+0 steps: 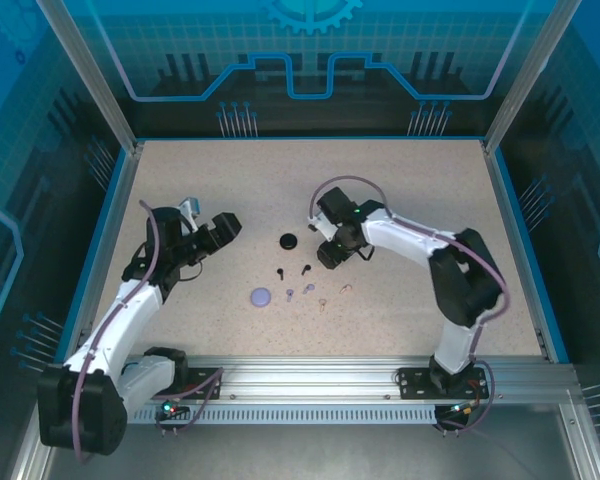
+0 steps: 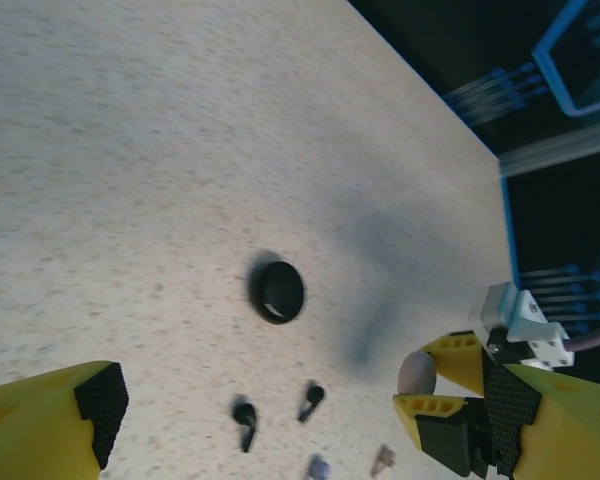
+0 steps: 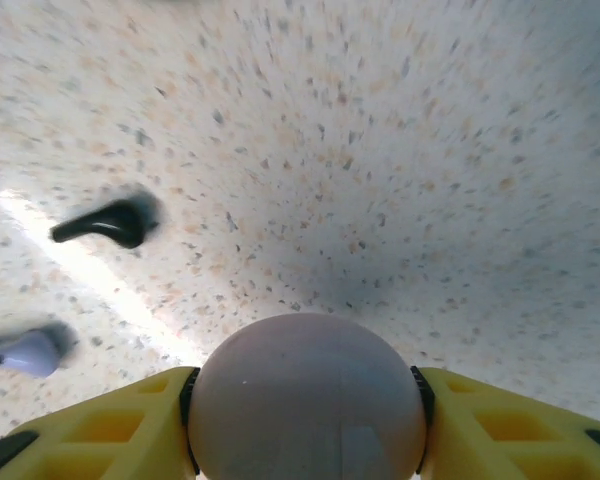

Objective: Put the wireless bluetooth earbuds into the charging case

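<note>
Fingers (image 3: 130,425) of the right gripper (image 3: 305,400) are about half open around a pale round case (image 3: 305,385), with one yellow pad against each side. That wrist view shows a smooth domed face, and I cannot tell whether the lid is open. Beyond the case, at ten o'clock in the same view, a black earbud (image 3: 105,222) lies on the table (image 3: 400,150). Its long axis runs nine-to-three, with the stem tip toward nine. A lavender earbud (image 3: 25,350) lies at nine o'clock, close to the picture's edge.

From above, the right gripper (image 1: 329,253) sits near the middle of the table. A pink earbud (image 1: 323,300) lies near it at six o'clock and a second pink earbud (image 1: 346,289) at five. Both are too small to read their axes. The black and lavender earbuds are scattered at seven to eight o'clock. A black case (image 1: 289,241) sits at nine to ten, and a lavender case (image 1: 261,296) lies farther out at eight.

The left gripper (image 1: 212,225) stands wide and holds nothing. It is well apart from the earbuds, at about ten o'clock of the cluster.

The pale case most likely belongs to the pink pair. The right arm is clearly nearer those two but is busy with the case. So the pick probably falls to the left gripper, reaching toward four o'clock.
</note>
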Robot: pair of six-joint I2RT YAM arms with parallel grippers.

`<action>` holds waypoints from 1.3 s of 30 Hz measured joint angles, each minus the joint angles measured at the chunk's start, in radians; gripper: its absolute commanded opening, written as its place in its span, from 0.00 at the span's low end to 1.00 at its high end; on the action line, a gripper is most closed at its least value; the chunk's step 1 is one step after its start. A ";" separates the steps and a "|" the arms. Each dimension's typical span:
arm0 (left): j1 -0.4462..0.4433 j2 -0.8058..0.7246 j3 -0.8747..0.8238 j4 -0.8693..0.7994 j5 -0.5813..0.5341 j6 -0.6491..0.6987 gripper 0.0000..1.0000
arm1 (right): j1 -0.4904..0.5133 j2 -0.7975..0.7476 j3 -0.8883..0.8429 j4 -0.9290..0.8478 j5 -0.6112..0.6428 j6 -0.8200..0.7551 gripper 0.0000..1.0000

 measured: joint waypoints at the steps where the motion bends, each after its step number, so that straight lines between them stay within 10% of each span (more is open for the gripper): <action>1: -0.005 0.016 0.014 0.011 0.029 0.000 0.93 | 0.000 -0.047 -0.030 0.034 -0.005 -0.011 0.52; 15: -0.195 0.272 0.227 0.137 0.361 0.017 0.88 | 0.074 -0.453 -0.216 0.340 0.002 -0.186 0.49; 39: -0.351 0.433 0.335 0.230 0.513 0.013 0.60 | 0.148 -0.496 -0.226 0.380 0.068 -0.275 0.49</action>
